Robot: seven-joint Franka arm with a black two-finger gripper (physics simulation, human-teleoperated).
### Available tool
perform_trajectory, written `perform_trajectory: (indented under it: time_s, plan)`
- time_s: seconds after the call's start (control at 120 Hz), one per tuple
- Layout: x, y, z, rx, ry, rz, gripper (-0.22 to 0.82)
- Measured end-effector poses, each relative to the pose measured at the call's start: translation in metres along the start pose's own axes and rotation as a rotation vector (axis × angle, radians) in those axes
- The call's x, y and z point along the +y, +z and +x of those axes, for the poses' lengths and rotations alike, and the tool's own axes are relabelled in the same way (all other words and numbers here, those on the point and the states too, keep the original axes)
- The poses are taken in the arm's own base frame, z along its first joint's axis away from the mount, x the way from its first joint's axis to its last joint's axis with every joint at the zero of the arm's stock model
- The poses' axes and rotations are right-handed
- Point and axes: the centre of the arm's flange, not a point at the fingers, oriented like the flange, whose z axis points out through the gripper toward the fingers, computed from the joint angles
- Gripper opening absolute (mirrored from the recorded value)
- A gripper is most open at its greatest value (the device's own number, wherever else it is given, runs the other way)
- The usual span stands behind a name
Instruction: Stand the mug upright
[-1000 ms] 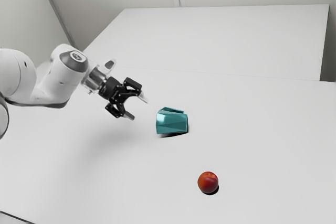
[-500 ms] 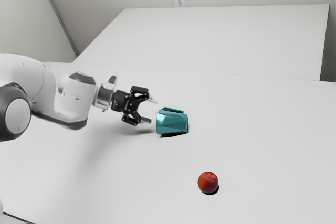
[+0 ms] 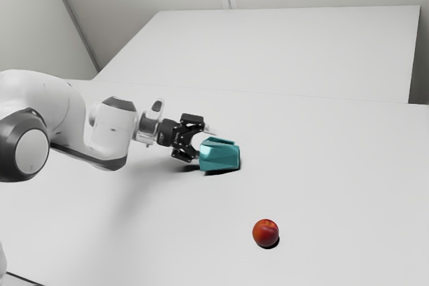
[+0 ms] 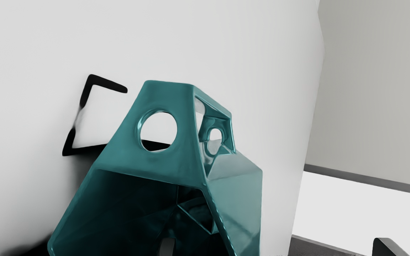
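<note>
The white arm comes in from the exterior view's left, and its black gripper is just beside the teal mug, with the two fingers standing apart. The mug lies on its side upon the white table. A round red fruit rests also on this table, well apart from the mug and closer to the camera

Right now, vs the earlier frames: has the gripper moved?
Yes. In the exterior view the gripper has shifted toward that view's right, closing in on the mug, which lies on its side where it did before.
</note>
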Motion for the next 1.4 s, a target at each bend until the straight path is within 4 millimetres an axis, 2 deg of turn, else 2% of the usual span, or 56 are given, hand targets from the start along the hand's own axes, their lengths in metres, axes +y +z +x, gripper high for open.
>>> perform_trajectory:
  time_s: [0.058,0.183,0.25,0.325,0.425,0.633,0.767,0.825,0.883,0.942,1.033,1.108,1.183,1.3,1.4]
  plan:
    - [0.001,0.002,-0.001,0.0,0.01,0.001,0.54]
    - [0.003,0.009,-0.003,-0.004,0.028,-0.003,0.22]
    - [0.005,0.015,-0.005,-0.011,0.037,-0.009,0.09]
    - [0.007,0.019,-0.006,-0.014,0.045,-0.012,-0.01]
    - [0.007,0.02,-0.007,-0.012,0.054,-0.013,-0.09]
    - [0.013,0.017,-0.004,-0.003,0.084,0.001,-0.14]
    - [0.044,0.009,0.003,0.007,0.184,0.046,-0.16]
    - [0.071,0.003,0.009,0.001,0.269,0.088,-0.16]
    - [0.098,-0.007,0.02,-0.025,0.382,0.178,-0.17]
    - [0.111,-0.016,0.027,-0.083,0.487,0.316,-0.17]
    - [0.115,-0.03,0.032,-0.208,0.618,0.562,-0.17]
    - [0.125,-0.032,0.031,-0.323,0.697,0.738,-0.17]
    - [0.126,-0.03,0.029,-0.404,0.728,0.881,-0.17]
    - [0.121,-0.033,0.032,-0.422,0.719,1.016,-0.17]
    - [0.112,-0.026,0.033,-0.395,0.69,1.069,-0.18]
